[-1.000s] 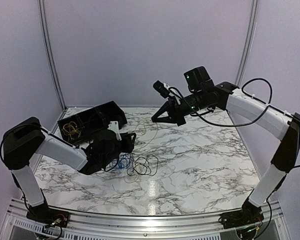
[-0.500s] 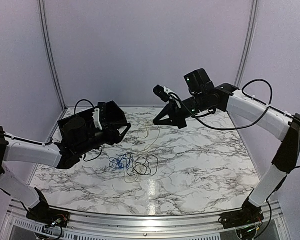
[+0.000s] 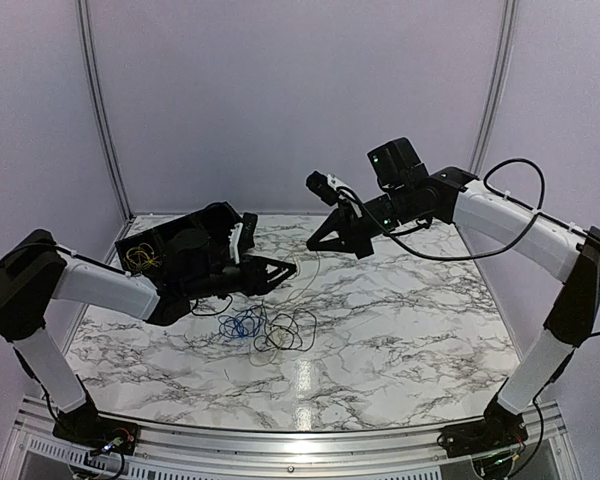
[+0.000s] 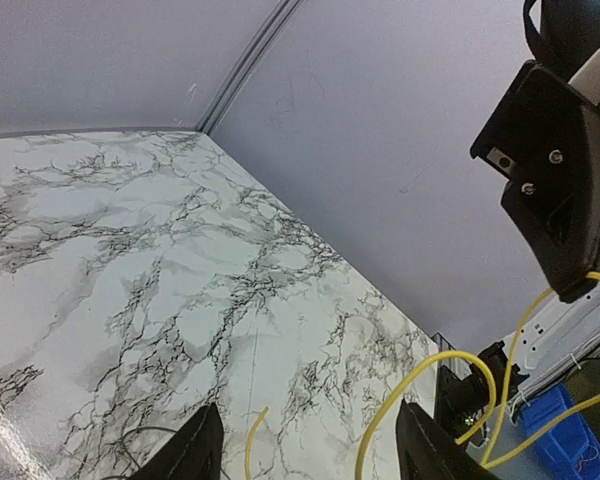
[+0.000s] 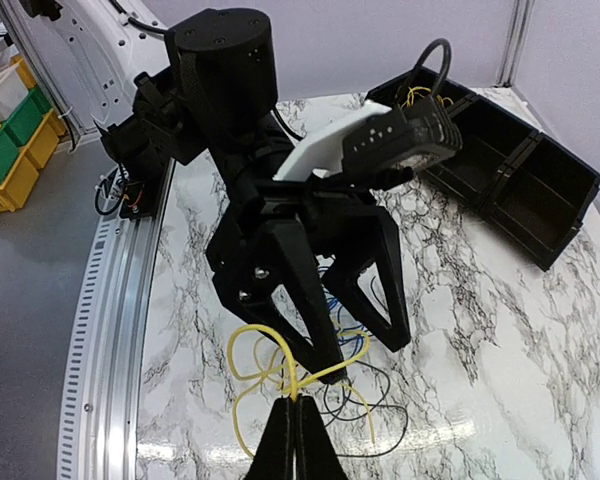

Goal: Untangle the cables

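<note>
In the top view, the left gripper [image 3: 285, 275] is held well above the marble surface [image 3: 400, 320] with its fingers spread and nothing between them. The right gripper [image 3: 313, 246] is raised above the far middle of the surface and is closed on a thin yellow cable [image 3: 305, 280], which hangs down to a loose tangle just below the left gripper. A blue cable [image 3: 242, 322] and a black cable [image 3: 285, 335] are heaped together in that tangle. More yellow loops are seen inside a black bin [image 3: 205, 222] at the far left.

In the left wrist view, the yellow cable [image 4: 420, 375] is seen arching between the two spread fingers [image 4: 195, 450], touching neither. The right gripper [image 4: 560, 200] is seen above it.

In the right wrist view, the yellow cable [image 5: 255, 345] is pinched at the closed fingertips [image 5: 298, 435]. The open left gripper [image 5: 365, 350] is seen just beyond, above the blue and black loops.
</note>
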Motion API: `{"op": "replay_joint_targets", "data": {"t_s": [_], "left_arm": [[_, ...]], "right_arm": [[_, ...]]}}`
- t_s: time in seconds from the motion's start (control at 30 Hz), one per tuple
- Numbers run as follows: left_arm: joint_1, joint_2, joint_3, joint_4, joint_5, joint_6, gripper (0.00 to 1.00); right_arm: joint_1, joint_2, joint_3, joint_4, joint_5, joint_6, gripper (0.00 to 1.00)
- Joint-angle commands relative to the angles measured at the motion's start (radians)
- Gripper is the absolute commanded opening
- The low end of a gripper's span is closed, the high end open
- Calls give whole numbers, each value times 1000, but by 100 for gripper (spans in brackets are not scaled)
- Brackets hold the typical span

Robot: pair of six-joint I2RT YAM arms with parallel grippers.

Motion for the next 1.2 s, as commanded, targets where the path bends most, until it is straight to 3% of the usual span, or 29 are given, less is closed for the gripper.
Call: {"op": "replay_joint_targets", "data": {"t_s": [0.0,0.17,0.37,0.57,0.8,1.03,1.17], "left_arm": [[-6,68,76,-61,-5,-35,60],[2,148,157,-335,-231,-70,56],[25,250,144,-371,-245,-117,54],[26,239,101,-372,-251,-104,54],[27,99,20,-371,-328,-20,57],[27,-172,-77,-371,-485,114,62],[25,-294,-79,-371,-434,215,65]], "right_arm": [[11,-12,27,-20,10,-19,0],[12,-27,60,-48,-23,-30,0],[12,-66,118,-82,-29,-42,0],[0,-91,121,-86,-2,-48,0],[-28,-91,82,-68,23,-55,0],[-36,-103,5,-28,92,-65,0],[-35,-103,-27,-6,121,-64,0]]}}
